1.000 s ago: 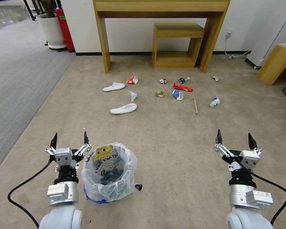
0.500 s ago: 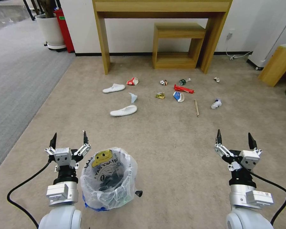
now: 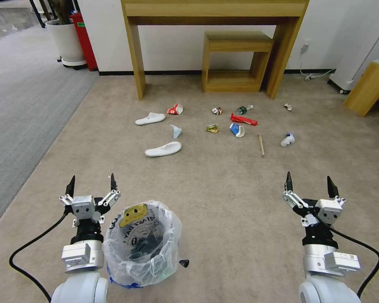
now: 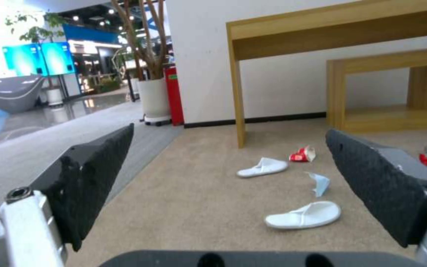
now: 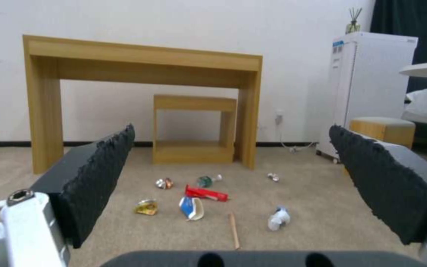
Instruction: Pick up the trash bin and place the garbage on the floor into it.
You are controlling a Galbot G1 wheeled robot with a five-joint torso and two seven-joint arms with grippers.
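Observation:
The trash bin [image 3: 141, 244], lined with a crinkled white bag with dark letters, stands on the beige floor [image 3: 223, 198] just right of my left gripper [image 3: 92, 185]. That gripper is open and empty, beside the bin's rim. My right gripper [image 3: 309, 183] hovers open far to the bin's right. The garbage lies farther ahead: two white slippers [image 3: 163, 149], a red carton [image 3: 175, 110], a crushed can [image 3: 217, 110], a green bottle [image 3: 242, 109], a red wrapper [image 3: 243, 120], a wooden stick [image 3: 261, 145] and a white-blue packet [image 3: 287, 139]. Between the open left gripper [image 4: 229, 131] lie the slippers [image 4: 305, 215]; the right gripper [image 5: 231, 129] frames the stick [image 5: 234, 235].
A wooden console table [image 3: 214, 8] with a small wooden shelf unit [image 3: 236, 59] under it stands at the wall behind the litter. Grey ribbed carpet [image 3: 21, 109] borders the left. A wooden stool [image 3: 368, 86] stands at the right. A small dark object [image 3: 183, 263] lies by the bin.
The whole head view has shifted: bin and litter sit lower in the picture, so the camera has moved forward. Both grippers hold the same open pose.

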